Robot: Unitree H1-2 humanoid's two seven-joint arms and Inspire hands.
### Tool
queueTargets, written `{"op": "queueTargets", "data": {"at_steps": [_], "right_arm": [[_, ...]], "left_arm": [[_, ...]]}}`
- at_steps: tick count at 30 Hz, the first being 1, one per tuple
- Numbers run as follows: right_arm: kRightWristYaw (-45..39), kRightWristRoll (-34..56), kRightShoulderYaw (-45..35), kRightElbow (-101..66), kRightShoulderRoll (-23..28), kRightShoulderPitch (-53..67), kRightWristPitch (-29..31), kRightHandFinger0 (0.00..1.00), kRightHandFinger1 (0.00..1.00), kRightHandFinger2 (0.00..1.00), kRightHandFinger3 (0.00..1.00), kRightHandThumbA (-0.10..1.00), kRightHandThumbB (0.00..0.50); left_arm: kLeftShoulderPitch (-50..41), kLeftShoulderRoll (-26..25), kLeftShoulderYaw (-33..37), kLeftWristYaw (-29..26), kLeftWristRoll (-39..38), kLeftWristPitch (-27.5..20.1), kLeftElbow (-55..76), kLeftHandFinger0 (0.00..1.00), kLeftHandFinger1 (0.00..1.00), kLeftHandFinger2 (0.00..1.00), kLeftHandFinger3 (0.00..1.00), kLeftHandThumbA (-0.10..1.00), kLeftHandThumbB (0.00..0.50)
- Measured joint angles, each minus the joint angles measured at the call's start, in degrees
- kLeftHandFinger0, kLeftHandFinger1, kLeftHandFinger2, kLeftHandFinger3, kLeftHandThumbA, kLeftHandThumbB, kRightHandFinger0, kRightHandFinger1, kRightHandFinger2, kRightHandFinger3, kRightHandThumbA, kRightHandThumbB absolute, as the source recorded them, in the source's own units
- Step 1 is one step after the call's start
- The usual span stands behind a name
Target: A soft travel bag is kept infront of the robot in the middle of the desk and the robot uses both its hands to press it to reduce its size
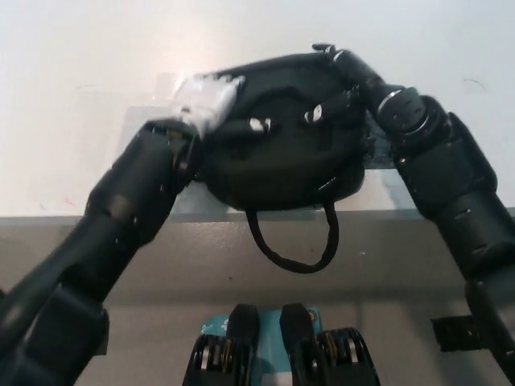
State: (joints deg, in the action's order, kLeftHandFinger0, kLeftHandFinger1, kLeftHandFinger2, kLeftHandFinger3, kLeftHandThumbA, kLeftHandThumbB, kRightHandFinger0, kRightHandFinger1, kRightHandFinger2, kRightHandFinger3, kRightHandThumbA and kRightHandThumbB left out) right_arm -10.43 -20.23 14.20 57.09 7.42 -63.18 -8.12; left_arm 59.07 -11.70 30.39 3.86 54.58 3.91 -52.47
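Observation:
The black soft travel bag [282,153] lies in the middle of the white desk [72,121], close to its front edge. Its strap loop [294,256] hangs down over that edge. My white left hand [208,98], blurred by motion, lies flat and open against the bag's upper left side. My black right hand [339,60] rests on the bag's upper right corner and blends into the dark fabric. The two arms flank the bag, which bulges between them.
A dark tape patch [376,153] shows on the desk just right of the bag. The desk's front edge [201,215] runs across the picture below the bag. A black tape mark [459,331] lies on the grey floor at lower right.

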Motion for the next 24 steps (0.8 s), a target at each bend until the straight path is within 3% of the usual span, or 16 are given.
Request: {"op": "queueTargets", "data": {"at_steps": [2, 5, 11, 13, 17, 18, 24], "right_arm": [[0.7, -1.4, 3.5, 2.5, -0.4, 0.2, 0.9, 1.0, 1.0, 1.0, 1.0, 1.0, 0.32], [2.2, -3.0, 7.2, 5.5, -1.1, 0.8, 2.4, 1.0, 1.0, 1.0, 1.0, 1.0, 0.278], [6.3, -6.9, 15.1, 10.6, -1.2, 0.8, 6.9, 1.0, 1.0, 1.0, 1.0, 1.0, 0.276], [7.9, -8.0, 17.0, 12.3, -1.7, 0.8, 8.1, 1.0, 1.0, 1.0, 1.0, 1.0, 0.273], [10.9, -9.0, 19.0, 14.7, -2.4, 1.3, 9.7, 1.0, 1.0, 1.0, 1.0, 1.0, 0.221], [12.0, -9.3, 19.5, 15.1, -2.6, 1.5, 10.1, 1.0, 1.0, 1.0, 1.0, 1.0, 0.225], [20.4, -12.5, 25.3, 16.8, -4.3, 3.5, 11.6, 1.0, 1.0, 1.0, 1.0, 1.0, 0.229]], "left_arm": [[-1.2, 0.0, 0.1, -0.7, -0.3, 0.0, 0.0, 1.0, 1.0, 1.0, 1.0, 1.0, 0.3], [-1.9, 0.0, 0.5, -1.1, -0.5, 0.2, 0.0, 1.0, 1.0, 1.0, 1.0, 1.0, 0.178], [-2.6, 0.4, 1.0, -3.6, -1.1, -0.1, -2.7, 1.0, 1.0, 1.0, 1.0, 1.0, 0.097], [-2.7, 0.9, 1.1, -4.9, -1.2, -0.3, -4.3, 1.0, 1.0, 1.0, 1.0, 1.0, 0.096], [-2.8, 2.0, 1.6, -7.5, -1.3, -0.4, -7.3, 1.0, 1.0, 1.0, 1.0, 1.0, 0.157], [-2.8, 2.2, 1.7, -8.3, -1.3, -0.4, -8.1, 1.0, 1.0, 1.0, 1.0, 1.0, 0.184], [-3.2, 2.9, 1.8, -12.0, -1.6, -0.6, -10.7, 1.0, 1.0, 1.0, 1.0, 1.0, 0.216]]}}
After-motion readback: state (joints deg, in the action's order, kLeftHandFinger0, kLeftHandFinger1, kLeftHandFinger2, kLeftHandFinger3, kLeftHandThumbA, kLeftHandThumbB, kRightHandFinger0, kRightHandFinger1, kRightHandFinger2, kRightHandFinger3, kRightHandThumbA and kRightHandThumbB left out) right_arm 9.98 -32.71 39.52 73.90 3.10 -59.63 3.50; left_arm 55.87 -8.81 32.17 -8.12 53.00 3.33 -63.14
